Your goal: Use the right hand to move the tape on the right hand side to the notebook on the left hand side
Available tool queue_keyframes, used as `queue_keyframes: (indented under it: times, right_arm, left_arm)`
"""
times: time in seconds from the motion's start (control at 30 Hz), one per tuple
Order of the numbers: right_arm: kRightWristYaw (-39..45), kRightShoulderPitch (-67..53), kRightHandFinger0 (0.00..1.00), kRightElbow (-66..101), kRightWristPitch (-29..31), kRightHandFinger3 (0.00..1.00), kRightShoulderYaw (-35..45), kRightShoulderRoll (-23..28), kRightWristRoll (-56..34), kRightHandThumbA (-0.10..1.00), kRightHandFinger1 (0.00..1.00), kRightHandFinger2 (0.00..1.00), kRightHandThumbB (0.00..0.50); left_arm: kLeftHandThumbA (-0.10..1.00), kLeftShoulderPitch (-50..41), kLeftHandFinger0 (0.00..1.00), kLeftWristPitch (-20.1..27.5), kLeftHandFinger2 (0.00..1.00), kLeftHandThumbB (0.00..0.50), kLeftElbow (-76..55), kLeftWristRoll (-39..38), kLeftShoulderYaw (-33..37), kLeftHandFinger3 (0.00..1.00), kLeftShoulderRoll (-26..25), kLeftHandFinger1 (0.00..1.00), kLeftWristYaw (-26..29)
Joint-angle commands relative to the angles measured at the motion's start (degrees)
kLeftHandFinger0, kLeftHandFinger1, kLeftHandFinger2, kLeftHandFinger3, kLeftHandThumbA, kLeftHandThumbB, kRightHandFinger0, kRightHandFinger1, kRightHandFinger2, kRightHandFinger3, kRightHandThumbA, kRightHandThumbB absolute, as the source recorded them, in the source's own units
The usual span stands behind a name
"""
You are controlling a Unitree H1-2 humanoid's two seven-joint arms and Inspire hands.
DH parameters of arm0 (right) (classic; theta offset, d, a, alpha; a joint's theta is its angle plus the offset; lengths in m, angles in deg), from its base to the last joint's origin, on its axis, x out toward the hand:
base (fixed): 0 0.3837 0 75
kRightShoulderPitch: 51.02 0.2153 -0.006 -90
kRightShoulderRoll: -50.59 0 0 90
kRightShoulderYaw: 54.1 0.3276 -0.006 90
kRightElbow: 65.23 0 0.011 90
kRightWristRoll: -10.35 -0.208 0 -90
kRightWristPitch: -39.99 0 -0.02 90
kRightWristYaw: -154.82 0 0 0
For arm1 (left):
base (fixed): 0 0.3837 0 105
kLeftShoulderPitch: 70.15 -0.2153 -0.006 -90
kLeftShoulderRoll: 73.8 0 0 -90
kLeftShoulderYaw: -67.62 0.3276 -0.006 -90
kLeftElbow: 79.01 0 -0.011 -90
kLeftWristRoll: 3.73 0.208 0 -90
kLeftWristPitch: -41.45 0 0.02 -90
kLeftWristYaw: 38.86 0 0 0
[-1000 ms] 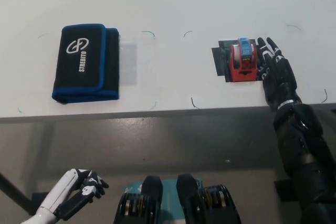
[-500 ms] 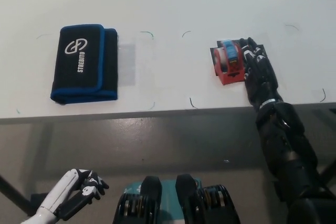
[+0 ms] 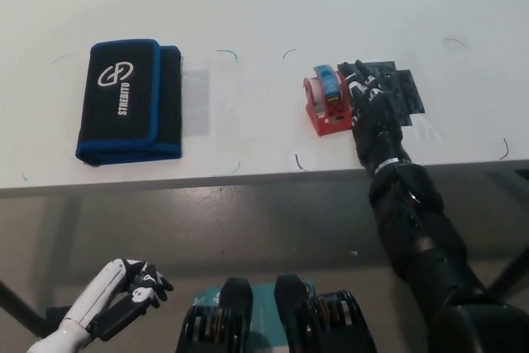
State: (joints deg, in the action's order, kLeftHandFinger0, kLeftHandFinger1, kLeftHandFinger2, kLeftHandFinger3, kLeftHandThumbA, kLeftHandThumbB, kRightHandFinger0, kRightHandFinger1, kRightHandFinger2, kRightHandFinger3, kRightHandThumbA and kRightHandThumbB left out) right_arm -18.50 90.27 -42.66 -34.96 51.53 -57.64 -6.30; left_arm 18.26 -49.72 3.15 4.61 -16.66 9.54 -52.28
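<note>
At the lower left of the frame I see my white left hand point(image 3: 124, 291). It rests low, below the table edge, with its fingers curled in a little and nothing in them.

Higher up, in the upper left of the frame, the notebook point(image 3: 128, 102) lies flat on the white table point(image 3: 264, 6). It looks more like a soft black case with a blue edge, and it has a white logo and white letters on top. Nothing is touching it. Just to its right there is a pale grey patch on the table top.

Some thin dark curved marks are drawn on the table between the notebook and the middle of the frame, and a few more sit near the right edge.

A bit right of the middle, the tape point(image 3: 327, 102) sits on the table. It is a red holder with a blue roll on top. It is well apart from the notebook.

My black right hand point(image 3: 372, 109) is pressed up against the right side of the tape. The fingers are stretched out flat and point toward the top of the frame. They are not wrapped around the tape, so the hand is touching it from the side, not holding it. The black arm runs down to the lower right of the frame.

Just right of that hand, a dark mat point(image 3: 401, 93) lies flat on the table. The tape is off the mat, on its left.
</note>
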Motion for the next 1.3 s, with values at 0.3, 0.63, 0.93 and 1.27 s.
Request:
queue_keyframes:
  times: [0.3,0.63,0.93,1.27]
  right_arm:
    - [1.48,1.00,1.00,-3.06,-0.84,1.00,-3.54,-6.77,1.44,0.79,1.00,1.00,0.487]
    - [2.03,1.40,1.00,-4.21,-0.01,1.00,-5.83,-9.18,1.53,0.80,1.00,1.00,0.500]
    - [1.15,1.95,1.00,-5.02,-0.01,1.00,-5.06,-10.35,0.61,0.78,1.00,1.00,0.500]
    - [2.56,0.78,1.00,-2.11,0.42,1.00,-6.51,-6.41,1.92,0.86,1.00,1.00,0.500]
  left_arm:
    - [0.70,1.30,0.38,0.15,0.51,0.131,-2.72,0.36,-0.77,0.65,-1.96,0.40,-1.16]
    - [0.69,1.72,0.38,-0.89,0.52,0.132,-3.32,0.38,-0.65,0.66,-1.71,0.41,-1.49]
    - [0.69,1.60,0.40,-2.15,0.53,0.139,-4.24,0.16,-0.86,0.68,-1.41,0.42,-1.71]
    - [0.68,1.38,0.40,-2.56,0.54,0.128,-4.67,0.53,-0.88,0.69,-1.52,0.43,-1.68]
